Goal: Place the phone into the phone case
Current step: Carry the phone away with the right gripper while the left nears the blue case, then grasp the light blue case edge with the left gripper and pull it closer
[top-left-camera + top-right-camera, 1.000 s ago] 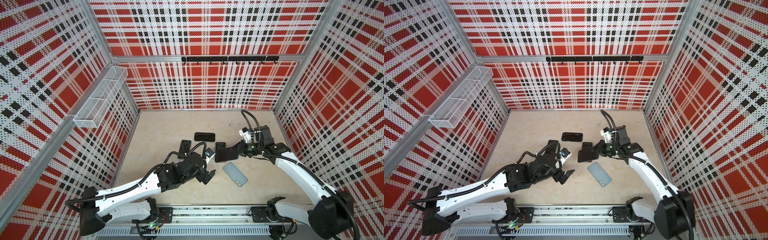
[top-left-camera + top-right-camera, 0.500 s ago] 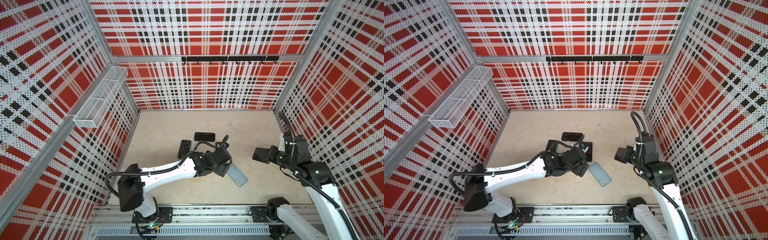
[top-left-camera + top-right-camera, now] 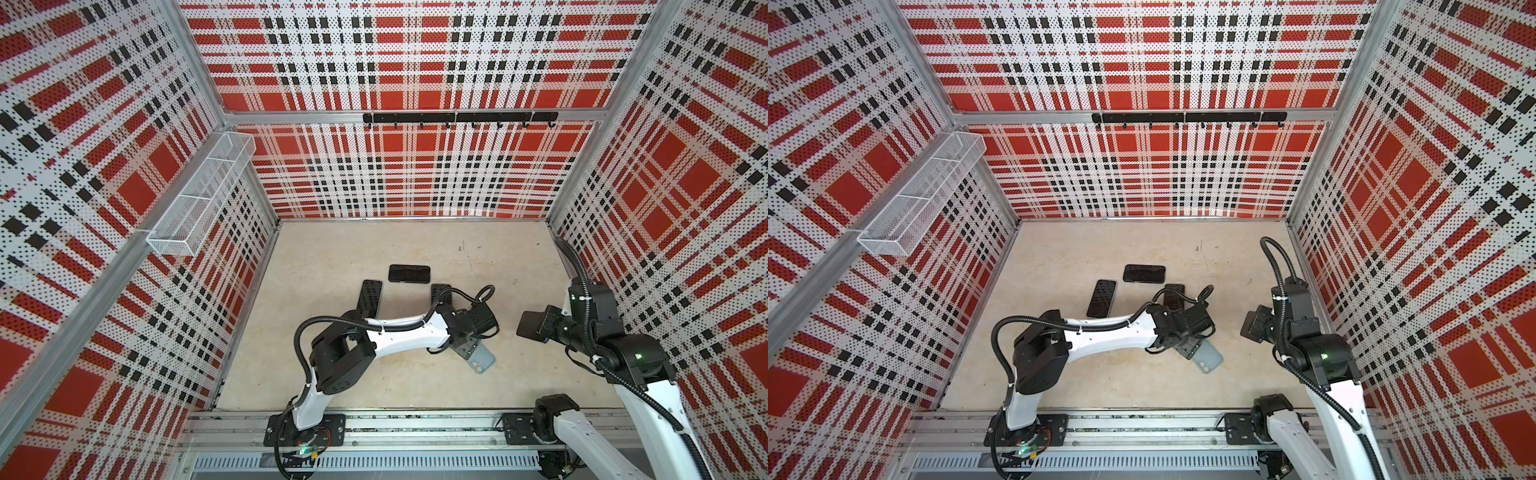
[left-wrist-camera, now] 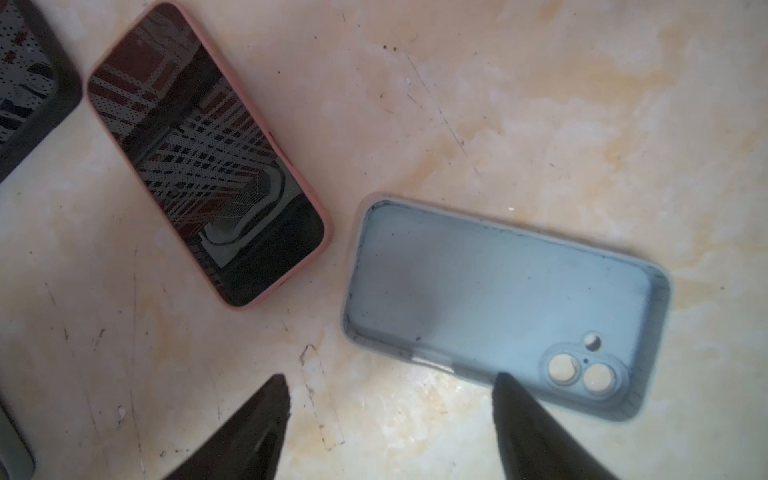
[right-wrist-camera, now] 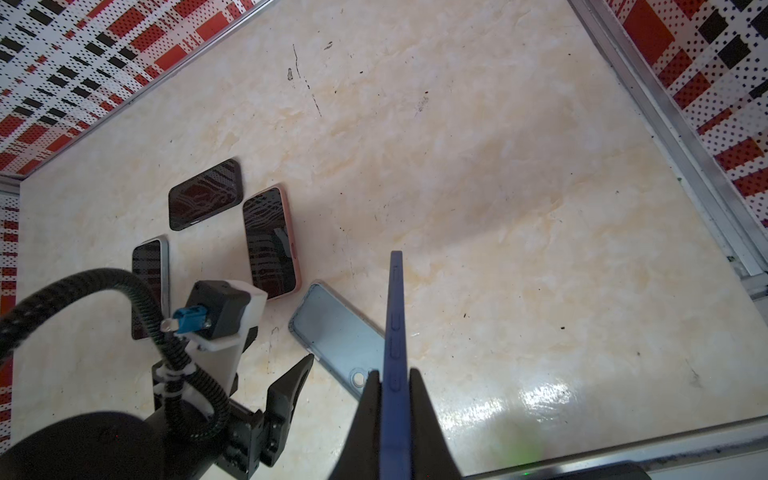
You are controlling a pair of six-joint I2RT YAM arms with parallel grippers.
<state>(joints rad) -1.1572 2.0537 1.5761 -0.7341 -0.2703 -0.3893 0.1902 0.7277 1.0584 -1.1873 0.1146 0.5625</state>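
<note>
Change, right gripper [image 3: 540, 328]: one second ago it holds the phone [image 5: 394, 316] at mid-table, close to the left gripper [image 4: 390, 376]; now it stands drawn back toward the right wall, well apart from it.
Change, left gripper: one second ago it is to the left of the phone case [image 4: 498, 291]; now it hangs over the case.
Unchanged: the phone case and the three lying phones keep their places.
Left jaws: apart; one fingertip [image 4: 519, 415] over the case's long edge near the camera cut-out, the other over bare table [image 3: 332, 257]. Contact cannot be told.
Right jaws: clamped on the phone's two flat faces.
Phone: blue, seen edge-on in the right gripper, off the table, outside the case.
Phone case: pale blue, empty, open side up, flat on the table.
Count, phones: four. One held; three lying: black phone [image 3: 409, 274], pink-cased phone [image 4: 208, 153], pale-rimmed phone [image 5: 149, 266].
Count, empty cases: one.
Count, grippers: two.
</note>
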